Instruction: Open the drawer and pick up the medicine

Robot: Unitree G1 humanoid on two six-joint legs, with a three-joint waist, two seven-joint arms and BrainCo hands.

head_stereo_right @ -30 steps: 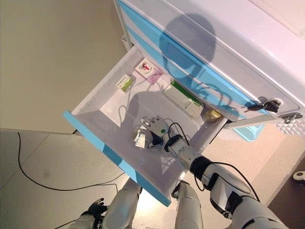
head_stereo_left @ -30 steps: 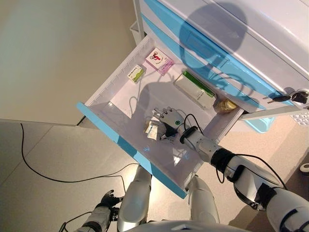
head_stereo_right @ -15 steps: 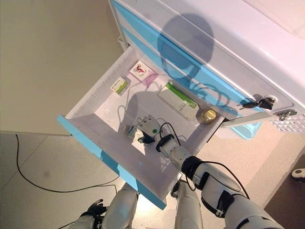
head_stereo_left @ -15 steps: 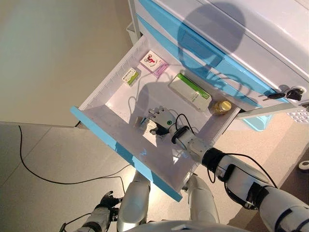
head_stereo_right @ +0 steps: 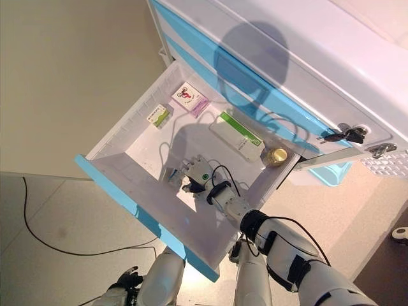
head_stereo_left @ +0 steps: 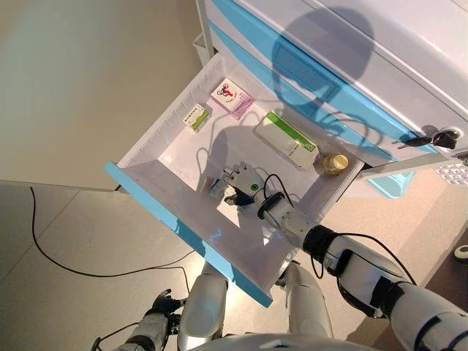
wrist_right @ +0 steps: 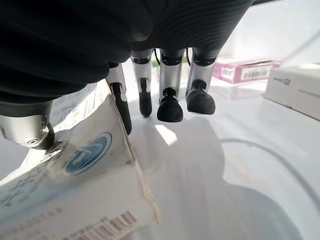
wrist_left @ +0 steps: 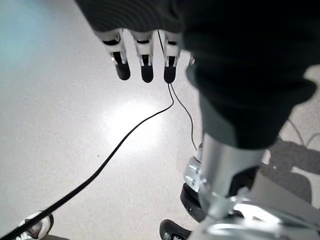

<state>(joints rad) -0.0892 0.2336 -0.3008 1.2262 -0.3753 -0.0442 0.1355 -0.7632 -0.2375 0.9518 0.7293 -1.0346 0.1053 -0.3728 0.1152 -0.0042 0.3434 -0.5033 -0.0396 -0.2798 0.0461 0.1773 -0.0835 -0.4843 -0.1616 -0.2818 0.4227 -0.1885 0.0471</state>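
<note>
At the lower left we see the left robot hand [head_stereo_left: 162, 303] hanging low beside the body over the floor [head_stereo_left: 66, 227], and in its wrist view the fingers [wrist_left: 144, 62] are straight and hold nothing. To the right of it, the drawer [head_stereo_left: 175, 227] with the blue front stands pulled out from the white and blue cabinet [head_stereo_left: 351, 66]. Inside the drawer, at the far left, a small green and white box [head_stereo_left: 195, 116] lies near the wall, and just to its right there is a pink box [head_stereo_left: 232, 97]. In the middle of the drawer the right robot hand [head_stereo_left: 242, 183] rests on the white bottom, and the medicine [head_stereo_left: 214, 187], a small white box with blue print, is at the left side of this hand. In the right wrist view the medicine [wrist_right: 75, 175] is pinched between the thumb and the fingers [wrist_right: 170, 100], which are bent downward. Farther right lies a long white box with a green stripe [head_stereo_left: 286, 140], and a small round jar with a gold lid [head_stereo_left: 336, 162] stands in the far right corner. A bunch of keys [head_stereo_left: 431, 138] hangs from the cabinet on the right.
</note>
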